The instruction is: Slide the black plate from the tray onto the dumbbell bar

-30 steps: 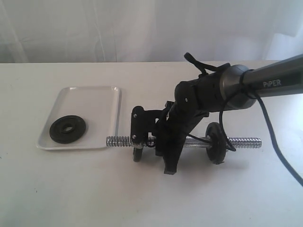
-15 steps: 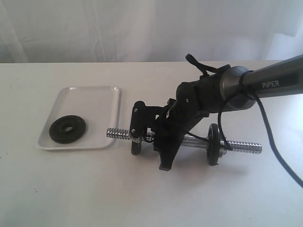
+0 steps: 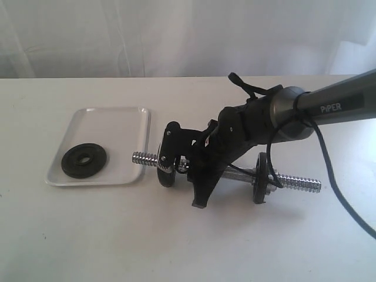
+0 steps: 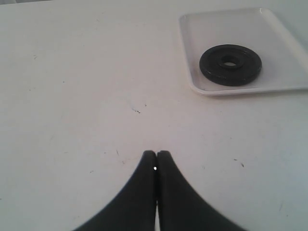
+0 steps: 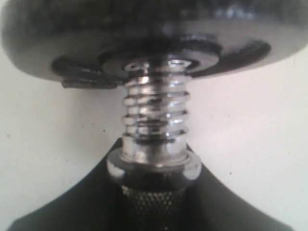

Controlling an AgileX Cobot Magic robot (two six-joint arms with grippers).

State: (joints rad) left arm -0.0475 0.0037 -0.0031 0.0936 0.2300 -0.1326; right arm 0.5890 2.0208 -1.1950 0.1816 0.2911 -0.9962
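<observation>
The black plate (image 3: 85, 161) (image 4: 230, 64) lies flat in the tray (image 3: 106, 113) (image 4: 288, 43), near its front edge. My right gripper (image 3: 188, 170) (image 5: 153, 197) is shut on the knurled middle of the dumbbell bar (image 3: 145, 158) (image 5: 154, 113) and holds it off the table, its threaded left end pointing at the tray. Two similar black discs sit on the bar, one by the gripper (image 3: 167, 176) (image 5: 144, 29) and one further right (image 3: 260, 177). My left gripper (image 4: 156, 155) is shut and empty, low over the bare table, well short of the tray.
The white table (image 3: 88, 235) runs wide around the tray and bar. A white curtain (image 3: 117, 35) hangs behind it. A black cable (image 3: 338, 188) trails from the right arm down to the right edge.
The right gripper has tilted the bar: its left threaded end rose and shifted slightly towards the tray, while its right end dipped. The plate on the tray has not moved.
</observation>
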